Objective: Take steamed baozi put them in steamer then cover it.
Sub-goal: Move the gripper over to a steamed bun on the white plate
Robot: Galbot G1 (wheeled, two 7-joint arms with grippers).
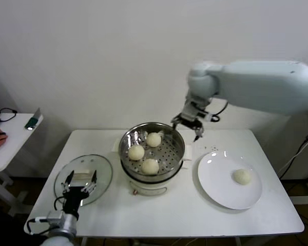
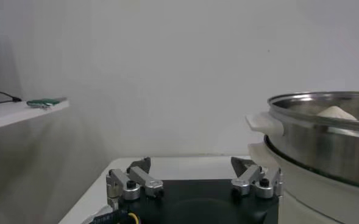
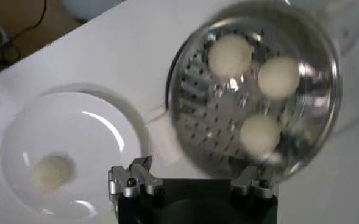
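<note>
Cream-soft dough — the last steamed baozi [image 1: 242, 176] sits on the plate [image 1: 215, 187] near the table's right edge (three already in the steamer [image 1: 175, 134]), wanting a gentle side-pinch from the right gripper [image 1: 187, 126], fingers spread, empty.

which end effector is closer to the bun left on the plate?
Right. The right end effector hangs open behind the steamer, up-left of the bun; the left end effector sits open over the lid, far across the table.

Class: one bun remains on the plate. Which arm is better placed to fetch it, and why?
The right. Its open gripper hangs behind the steamer, beside the plate holding the bun; the left gripper is over the lid.
</note>
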